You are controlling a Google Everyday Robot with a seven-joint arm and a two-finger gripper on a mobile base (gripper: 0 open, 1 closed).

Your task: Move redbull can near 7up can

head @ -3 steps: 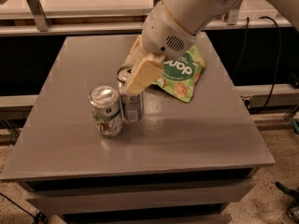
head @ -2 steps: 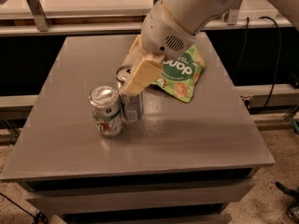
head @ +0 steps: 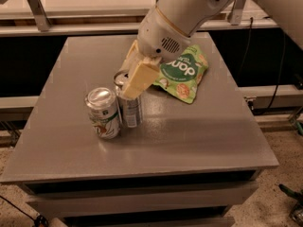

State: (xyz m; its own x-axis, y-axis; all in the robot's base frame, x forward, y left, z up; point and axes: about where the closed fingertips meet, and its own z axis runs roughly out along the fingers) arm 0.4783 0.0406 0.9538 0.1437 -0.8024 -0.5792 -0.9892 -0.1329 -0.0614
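The redbull can (head: 131, 111) stands upright on the grey table (head: 189, 136), slim and silver with dark panels. The 7up can (head: 103, 112) stands just to its left, almost touching it; it is shorter and wider, with a silver top and green and red markings. My gripper (head: 127, 85) reaches down from the white arm at the upper right and sits at the top of the redbull can, its cream-coloured end covering part of the can's rim.
A green snack bag (head: 182, 72) lies flat on the table behind and to the right of the cans, partly under my arm. The table's front edge runs close below the cans. Rails and cables lie beyond the table.
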